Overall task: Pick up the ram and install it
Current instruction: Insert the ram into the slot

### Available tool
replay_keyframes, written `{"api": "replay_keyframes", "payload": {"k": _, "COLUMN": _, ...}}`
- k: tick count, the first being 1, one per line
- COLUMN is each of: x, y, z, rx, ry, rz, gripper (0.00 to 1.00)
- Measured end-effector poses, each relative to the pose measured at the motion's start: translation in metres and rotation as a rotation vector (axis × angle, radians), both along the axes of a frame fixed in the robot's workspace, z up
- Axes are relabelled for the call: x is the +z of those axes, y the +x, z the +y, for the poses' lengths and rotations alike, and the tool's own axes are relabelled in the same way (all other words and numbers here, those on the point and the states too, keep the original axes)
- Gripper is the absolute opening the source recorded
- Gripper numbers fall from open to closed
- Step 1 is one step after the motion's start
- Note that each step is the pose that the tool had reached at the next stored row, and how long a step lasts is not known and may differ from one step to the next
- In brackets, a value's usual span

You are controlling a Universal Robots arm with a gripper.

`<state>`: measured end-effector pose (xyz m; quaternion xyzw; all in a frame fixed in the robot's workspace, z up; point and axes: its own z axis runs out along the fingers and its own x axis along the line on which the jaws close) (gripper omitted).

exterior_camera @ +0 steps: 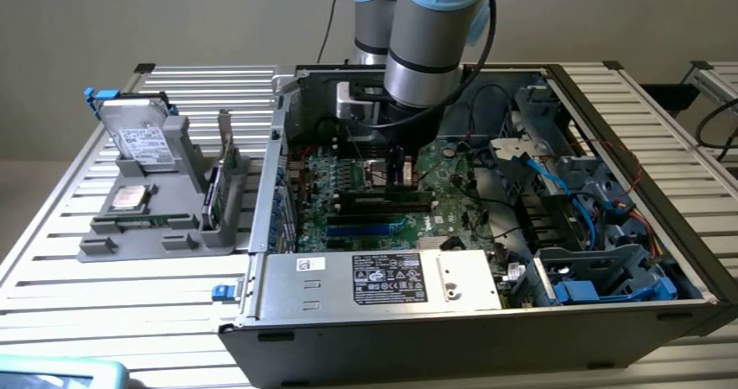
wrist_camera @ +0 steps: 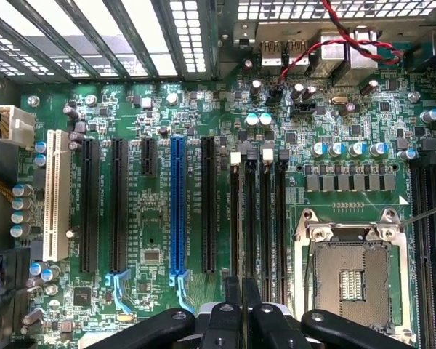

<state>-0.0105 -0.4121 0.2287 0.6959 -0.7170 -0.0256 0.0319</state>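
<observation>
Pick-up seemed not yet begun: the gripper (wrist_camera: pixel 241 299) hung inside the computer case (exterior_camera: pixel 346 341), fingers together on nothing, while what looked like the ram (exterior_camera: pixel 224 160) stood edge-up outside the case, needing parted fingers for a grasp.

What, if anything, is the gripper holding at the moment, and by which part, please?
Apparently nothing, so no part is pinched in the shut gripper.

Lighting is even and diffuse. The motherboard (wrist_camera: pixel 149 225) ahead of the jaws is brightly lit; the slotted panel (wrist_camera: pixel 116 36) beyond it glares white; shadows are soft.
</observation>
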Motion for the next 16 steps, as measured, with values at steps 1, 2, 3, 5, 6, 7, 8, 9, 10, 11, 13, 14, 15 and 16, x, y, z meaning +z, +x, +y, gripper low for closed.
{"api": "replay_keyframes", "payload": {"k": 1, "x": 0.0000, "y": 0.0000, "z": 0.0000, "rx": -0.001, "ry": 0.0004, "rz": 0.0000, "gripper": 0.13}}
{"api": "replay_keyframes", "payload": {"k": 2, "x": 0.0000, "y": 0.0000, "z": 0.0000, "rx": -0.002, "ry": 0.0009, "rz": 0.0000, "gripper": 0.13}}
{"api": "replay_keyframes", "payload": {"k": 3, "x": 0.0000, "y": 0.0000, "z": 0.0000, "rx": -0.003, "ry": 0.0014, "rz": 0.0000, "gripper": 0.13}}
{"api": "replay_keyframes", "payload": {"k": 5, "x": 0.0000, "y": -0.0001, "z": 0.0000, "rx": -0.007, "ry": 0.0017, "rz": 0.0000, "gripper": 0.13}}
{"api": "replay_keyframes", "payload": {"k": 6, "x": 0.0000, "y": -0.0001, "z": 0.0000, "rx": -0.008, "ry": 0.0018, "rz": 0.0000, "gripper": 0.13}}
{"api": "replay_keyframes", "payload": {"k": 7, "x": 0.0000, "y": 0.0000, "z": 0.0000, "rx": -0.010, "ry": 0.0019, "rz": -0.0001, "gripper": 0.13}}
{"api": "replay_keyframes", "payload": {"k": 8, "x": 0.0001, "y": 0.0000, "z": 0.0000, "rx": -0.011, "ry": 0.0019, "rz": -0.0001, "gripper": 0.13}}
{"api": "replay_keyframes", "payload": {"k": 9, "x": 0.0001, "y": 0.0000, "z": 0.0000, "rx": -0.013, "ry": 0.0020, "rz": -0.0001, "gripper": 0.13}}
{"api": "replay_keyframes", "payload": {"k": 10, "x": 0.0001, "y": -0.0001, "z": 0.0000, "rx": -0.015, "ry": 0.0019, "rz": -0.0001, "gripper": 0.13}}
{"api": "replay_keyframes", "payload": {"k": 11, "x": 0.0001, "y": 0.0000, "z": 0.0000, "rx": -0.016, "ry": 0.0019, "rz": -0.0001, "gripper": 0.13}}
{"api": "replay_keyframes", "payload": {"k": 13, "x": 0.0002, "y": -0.0001, "z": 0.0000, "rx": -0.019, "ry": 0.0018, "rz": 0.0002, "gripper": 0.13}}
{"api": "replay_keyframes", "payload": {"k": 14, "x": 0.0005, "y": -0.0001, "z": -0.0001, "rx": -0.020, "ry": 0.0016, "rz": 0.0005, "gripper": 0.13}}
{"api": "replay_keyframes", "payload": {"k": 15, "x": 0.0009, "y": -0.0001, "z": -0.0001, "rx": -0.021, "ry": 0.0015, "rz": 0.0012, "gripper": 0.13}}
{"api": "replay_keyframes", "payload": {"k": 16, "x": 0.0009, "y": -0.0001, "z": 0.0000, "rx": -0.022, "ry": 0.0018, "rz": 0.0013, "gripper": 0.13}}
